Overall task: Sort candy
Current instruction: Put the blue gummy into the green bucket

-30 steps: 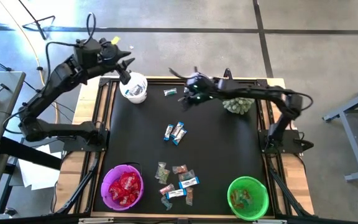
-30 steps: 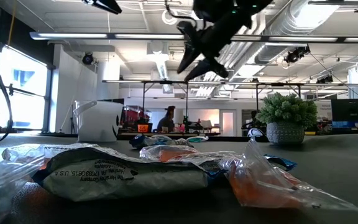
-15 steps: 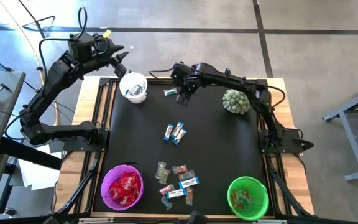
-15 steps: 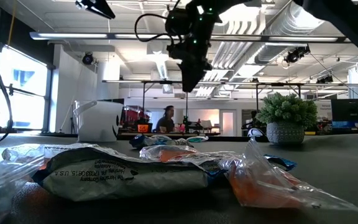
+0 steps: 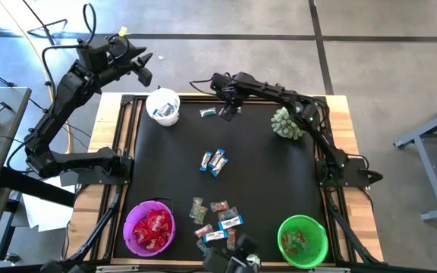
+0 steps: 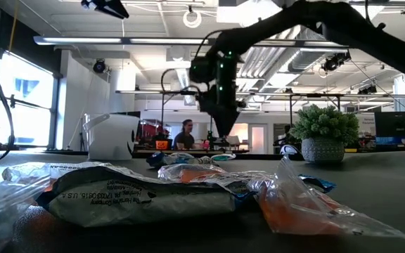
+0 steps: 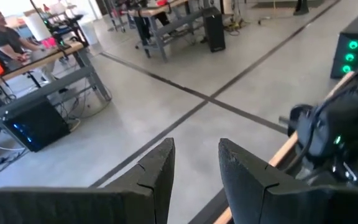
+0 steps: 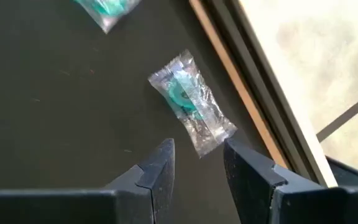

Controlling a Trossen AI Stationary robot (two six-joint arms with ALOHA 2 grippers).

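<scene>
Candy lies on the black mat [image 5: 279,182]. Three blue-and-white bars [image 5: 215,161] rest mid-table, and a mixed cluster [image 5: 217,220] lies near the front edge. A green sweet in a clear wrapper [image 8: 191,111] lies flat by the far edge, with another [image 8: 107,9] beside it. My right gripper [image 5: 227,111] [image 8: 197,163] points down, open, just above the nearer wrapped sweet without touching it. My left gripper [image 5: 144,68] [image 7: 196,168] is open and holds nothing. It hangs high beyond the table's far left corner, past the white cup [image 5: 163,106].
A purple bowl [image 5: 131,236] with red packets stands front left and a green bowl [image 5: 319,227] with sweets front right. A spiky potted plant [image 5: 287,123] stands far right beside my right arm. The wooden table rim [image 8: 241,99] runs close to the sweet.
My right gripper has stayed left of the plant, near the middle of the far edge. It has sunk and tipped to point down over the clear-wrapped sweets. My left gripper has drawn away from above the white cup, out past the far left corner.
</scene>
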